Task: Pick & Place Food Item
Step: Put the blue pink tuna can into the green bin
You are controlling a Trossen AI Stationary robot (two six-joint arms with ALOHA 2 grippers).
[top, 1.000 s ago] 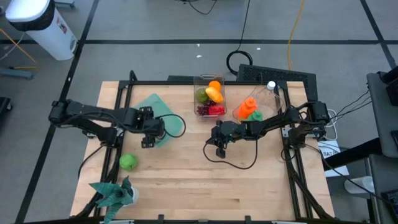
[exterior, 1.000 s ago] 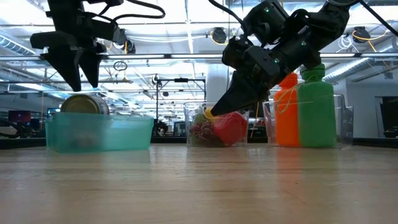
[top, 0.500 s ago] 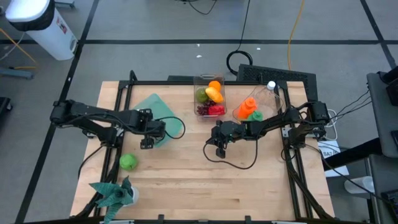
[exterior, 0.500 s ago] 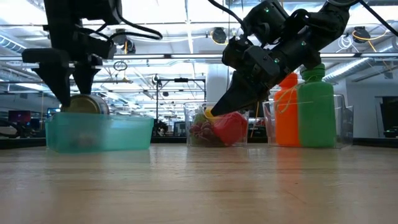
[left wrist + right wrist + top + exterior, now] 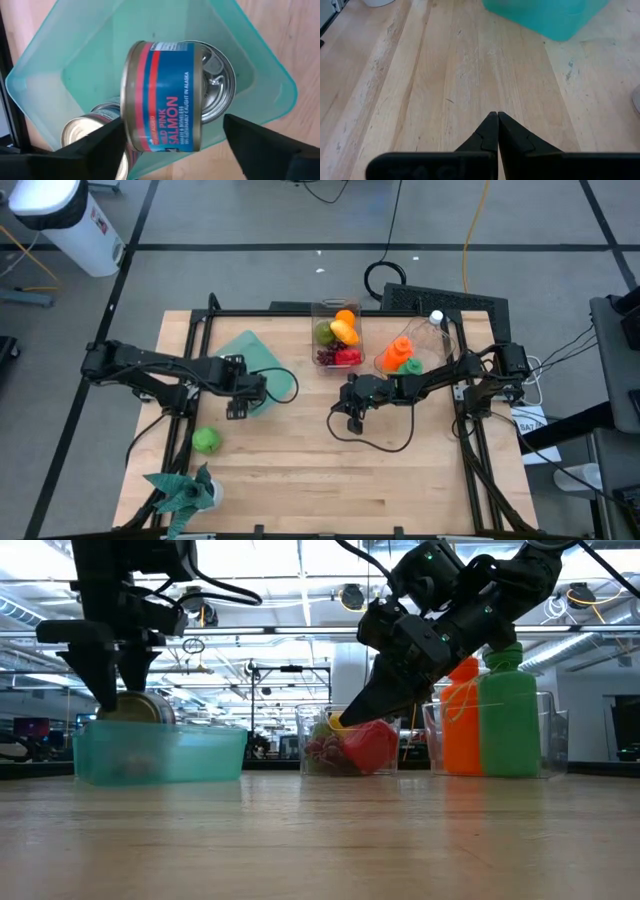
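Left gripper [image 5: 172, 142] over the teal bin [image 5: 260, 65], fingers spread either side of the salmon can [image 5: 162, 95], not visibly clamped on it; I judge the grasp is about to happen, so pick and placement both remain. Can sits in the bin on top of other cans. Label reads "PINK SALMON", "ALASKA". Right gripper [image 5: 493, 131] clenched, empty, waiting mid-table.
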